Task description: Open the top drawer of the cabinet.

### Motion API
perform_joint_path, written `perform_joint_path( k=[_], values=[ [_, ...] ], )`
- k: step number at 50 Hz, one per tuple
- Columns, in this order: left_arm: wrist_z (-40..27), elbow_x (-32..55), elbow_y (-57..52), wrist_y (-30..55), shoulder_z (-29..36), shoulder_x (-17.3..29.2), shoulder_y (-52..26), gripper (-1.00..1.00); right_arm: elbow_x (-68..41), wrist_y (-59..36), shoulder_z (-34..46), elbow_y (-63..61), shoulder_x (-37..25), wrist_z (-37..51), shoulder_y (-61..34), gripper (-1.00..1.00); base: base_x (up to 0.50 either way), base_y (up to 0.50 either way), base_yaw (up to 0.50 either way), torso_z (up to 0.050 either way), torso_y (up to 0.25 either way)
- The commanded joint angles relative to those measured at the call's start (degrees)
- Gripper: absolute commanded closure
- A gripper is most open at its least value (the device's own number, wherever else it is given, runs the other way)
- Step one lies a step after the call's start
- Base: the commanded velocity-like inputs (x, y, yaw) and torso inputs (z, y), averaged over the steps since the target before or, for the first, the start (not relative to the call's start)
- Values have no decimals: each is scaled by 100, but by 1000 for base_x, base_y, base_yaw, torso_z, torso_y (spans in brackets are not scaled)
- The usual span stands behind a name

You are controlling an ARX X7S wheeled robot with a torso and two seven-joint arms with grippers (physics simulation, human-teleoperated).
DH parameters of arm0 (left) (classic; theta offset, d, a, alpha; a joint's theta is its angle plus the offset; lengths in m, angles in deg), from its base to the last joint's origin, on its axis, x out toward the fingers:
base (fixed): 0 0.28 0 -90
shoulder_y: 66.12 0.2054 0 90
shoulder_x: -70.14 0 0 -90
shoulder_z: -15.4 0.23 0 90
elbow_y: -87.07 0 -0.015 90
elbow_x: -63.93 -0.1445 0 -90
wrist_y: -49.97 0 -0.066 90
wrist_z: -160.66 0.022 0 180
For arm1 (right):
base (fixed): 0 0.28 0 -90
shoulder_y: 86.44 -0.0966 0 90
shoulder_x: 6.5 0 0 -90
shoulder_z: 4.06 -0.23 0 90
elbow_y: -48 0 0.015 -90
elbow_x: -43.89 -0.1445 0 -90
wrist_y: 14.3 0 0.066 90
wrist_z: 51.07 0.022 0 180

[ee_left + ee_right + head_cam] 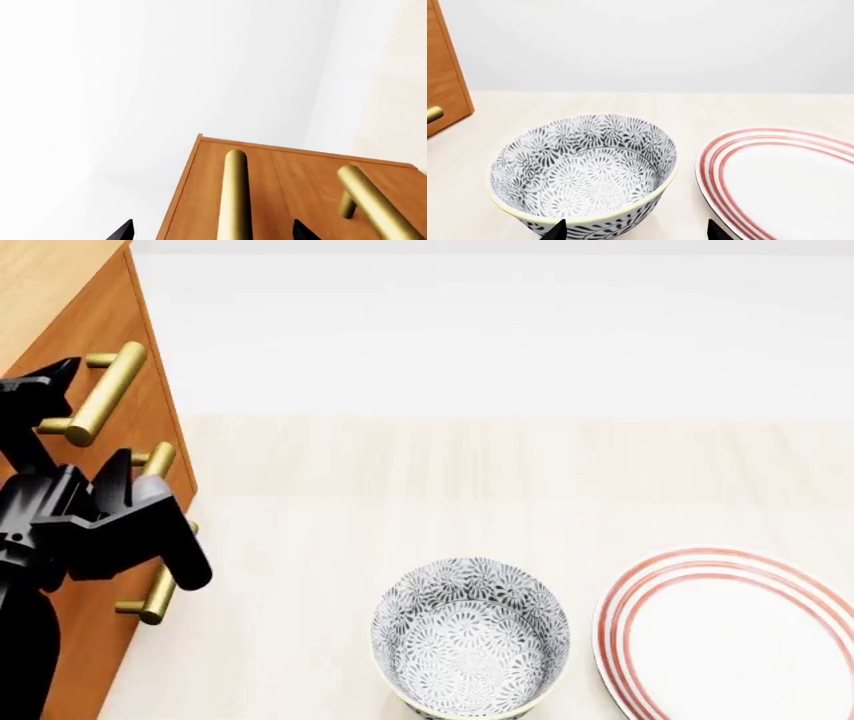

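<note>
The orange-brown cabinet [40, 280] stands at the far left of the head view. Its top drawer [120, 320] carries a brass bar handle [104, 392], and the front looks flush with the drawers below. My left gripper [80, 420] is open and straddles that handle. In the left wrist view the handle [235, 200] lies between the two black fingertips [123, 231] against the drawer front [200, 200]. My right gripper [635, 232] is open and empty, on the near side of the patterned bowl [584, 170]. It is out of the head view.
The middle drawer's handle [154, 462] [373, 205] and the bottom one [160, 592] sit below the top handle. The patterned bowl [470, 640] and a white plate with red rings [727, 635] [787, 180] stand on the pale table. The cabinet's corner [444, 75] shows in the right wrist view.
</note>
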Motion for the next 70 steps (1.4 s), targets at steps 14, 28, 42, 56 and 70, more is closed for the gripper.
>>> perform_joint_path(
  k=[14, 28, 42, 56, 70],
  values=[
    [-1, -29, 337, -48, -153, -134, -34, -100, 16, -16, -65, 35, 77, -117, 0, -100, 0, 0, 0, 0, 0],
    [-269, 51, 720, -175, -202, -245, -129, -100, -9, 14, -29, 72, 63, -116, -11, -100, 0, 0, 0, 0, 0],
    [-291, 16, 670, -213, -150, -234, -118, 100, -42, 1, 9, 96, 44, -119, -32, -100, 0, 0, 0, 0, 0],
    [-182, -90, 657, -343, 111, -435, -214, 100, -85, -4, 46, 90, 19, -120, -28, -100, 3, 0, -2, 0, 0],
    [-93, -25, 847, -461, 291, -914, -374, 100, -144, -38, 81, -12, -30, -117, -6, -100, 7, 0, -5, 0, 0]
  ],
)
